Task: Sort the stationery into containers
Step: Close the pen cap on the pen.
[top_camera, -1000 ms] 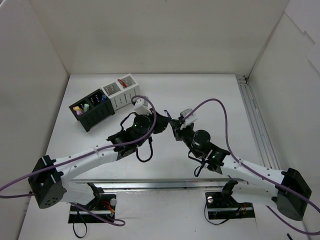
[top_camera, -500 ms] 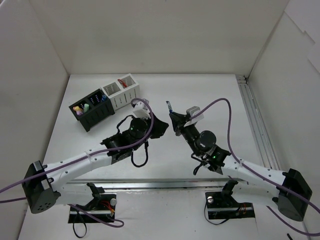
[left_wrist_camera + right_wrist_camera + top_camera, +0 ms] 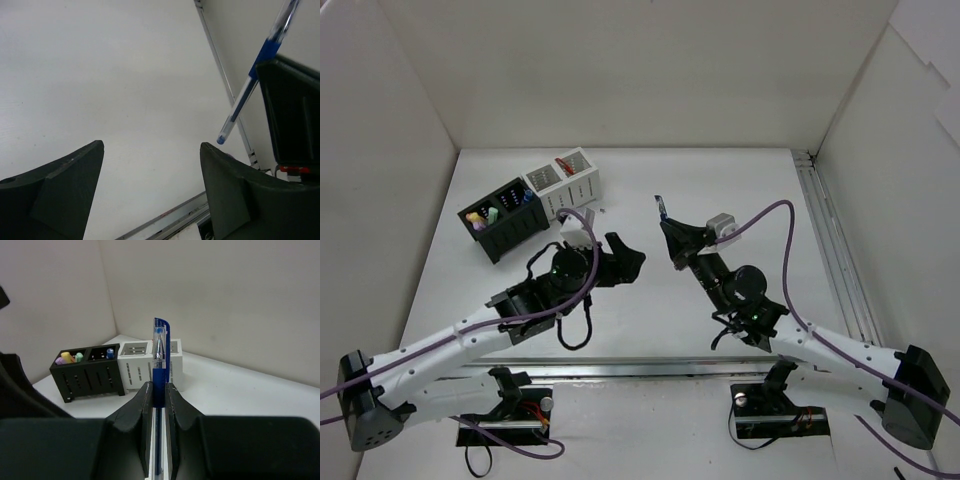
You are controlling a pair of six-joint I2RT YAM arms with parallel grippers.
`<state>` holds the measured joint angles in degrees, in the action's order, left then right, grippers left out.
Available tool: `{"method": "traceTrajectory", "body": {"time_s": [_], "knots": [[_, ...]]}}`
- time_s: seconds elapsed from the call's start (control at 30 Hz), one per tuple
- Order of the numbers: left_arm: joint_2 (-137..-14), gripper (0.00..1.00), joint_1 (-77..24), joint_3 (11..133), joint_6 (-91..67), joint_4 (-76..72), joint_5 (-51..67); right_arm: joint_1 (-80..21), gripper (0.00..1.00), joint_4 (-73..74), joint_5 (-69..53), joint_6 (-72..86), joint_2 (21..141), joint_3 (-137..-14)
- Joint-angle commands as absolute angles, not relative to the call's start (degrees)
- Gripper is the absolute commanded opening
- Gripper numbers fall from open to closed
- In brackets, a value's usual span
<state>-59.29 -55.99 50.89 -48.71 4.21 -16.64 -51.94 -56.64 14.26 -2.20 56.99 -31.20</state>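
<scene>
clenched in the right gripper (image 3: 159,390): a thin clear-blue plastic pen (image 3: 159,355), gripped by the barrel, its blue cap standing out past the fingertips, held clear of the white table (image 3: 740,190). released on the left gripper (image 3: 150,147): dark jaws spread with nothing between, near the pen's free end. far left: a black divided plastic organiser (image 3: 505,222) with pastel highlighters (image 3: 480,215) inside, just beside a white perforated mesh organiser (image 3: 563,182) holding red pens (image 3: 565,161).
</scene>
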Motion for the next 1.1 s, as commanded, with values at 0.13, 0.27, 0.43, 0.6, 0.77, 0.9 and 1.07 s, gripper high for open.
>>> {"method": "traceTrajectory", "body": {"time_s": [0.13,0.27,0.43,0.6,0.77,0.9,1.07], "knots": [[-52.48,0.86,-51.96,53.61,-38.78,3.69,-16.53,-52.03,0.00,-56.52,2.56,-2.37,52.82,-30.41],[-51.77,1.00,-49.23,55.37,-35.43,3.60,-10.39,-52.29,0.00,-53.27,0.35,-2.55,53.09,-30.67],[-52.47,1.00,-47.99,57.56,-33.05,1.23,-4.58,-52.03,0.00,-50.28,-2.28,-2.90,54.58,-31.73],[-53.61,1.00,-47.37,59.32,-31.91,0.79,-2.64,-51.95,0.00,-49.40,-1.76,-3.43,54.84,-31.99],[-55.10,1.00,-46.85,59.76,-31.82,-1.23,-0.70,-52.12,0.00,-48.96,-1.49,-3.52,54.67,-31.99],[-57.91,1.00,-46.85,60.82,-32.87,-1.40,-0.97,-51.86,0.00,-48.87,-1.85,-3.60,54.40,-32.17],[-60.82,0.83,-46.85,60.91,-34.71,-3.51,-1.58,-52.21,0.00,-48.87,-2.81,-3.34,54.58,-32.43]]}}
